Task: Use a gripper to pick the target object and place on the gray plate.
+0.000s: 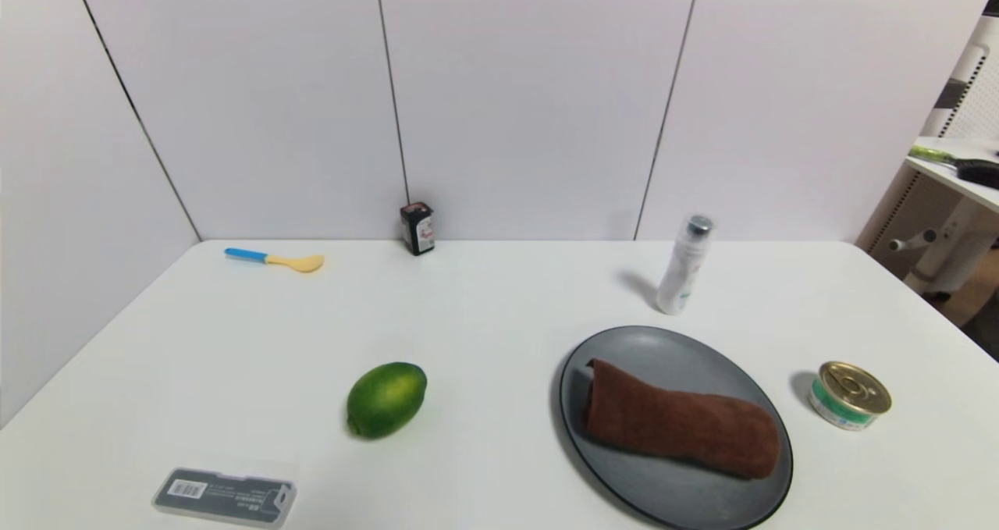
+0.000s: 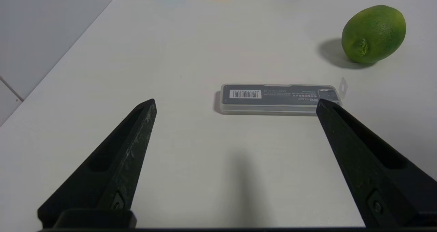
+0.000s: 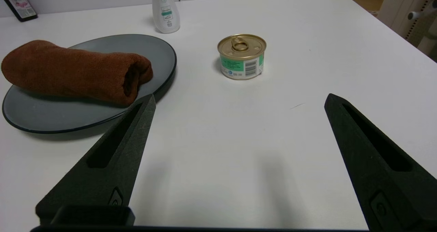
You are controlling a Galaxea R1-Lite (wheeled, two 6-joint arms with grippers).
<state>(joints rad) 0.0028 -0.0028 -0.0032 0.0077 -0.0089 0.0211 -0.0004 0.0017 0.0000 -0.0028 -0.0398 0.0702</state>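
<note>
Your rolled brown towel (image 1: 680, 425) already lies on the gray plate (image 1: 663, 350), soft and light, best pinched across its middle, while both left gripper (image 2: 235, 105) and right gripper (image 3: 239, 100) hover with fingers spread, empty.

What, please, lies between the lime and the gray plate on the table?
Nothing: in the head view, the stretch of white table between the lime and the gray plate, which holds the brown towel, is bare.
</note>
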